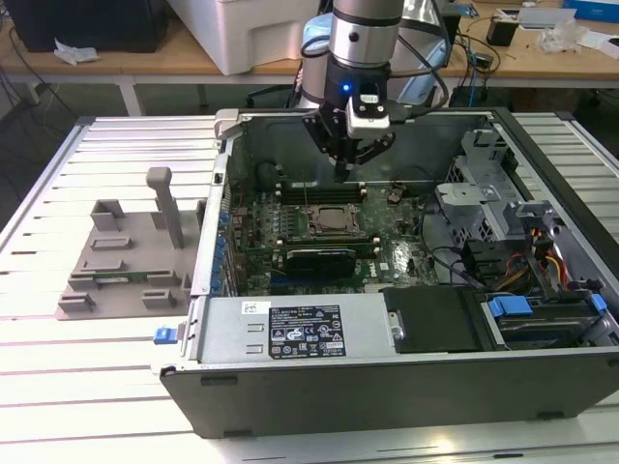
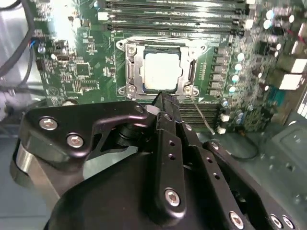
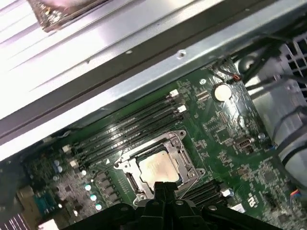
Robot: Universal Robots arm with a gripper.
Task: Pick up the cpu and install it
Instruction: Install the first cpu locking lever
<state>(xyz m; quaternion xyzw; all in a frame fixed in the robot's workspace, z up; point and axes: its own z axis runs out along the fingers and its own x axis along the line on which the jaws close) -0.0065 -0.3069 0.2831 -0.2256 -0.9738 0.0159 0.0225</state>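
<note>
I have the gripper (image 1: 344,166) hanging over the motherboard (image 1: 406,256) inside the open case (image 1: 387,387), towards its far wall in the exterior view. Its fingers (image 2: 168,115) are pressed together with nothing between them. In the second wrist view the cpu (image 2: 162,72) lies flat inside the socket frame (image 2: 132,72), just beyond the fingertips and apart from them, with the memory slots (image 2: 172,19) on its far side. I judge it light, stiff and thin, with a slick metal top and a delicate underside. I'd take it level by two opposite edges of the rim, with gentle pressure, since the frame crowds it closely.
</note>
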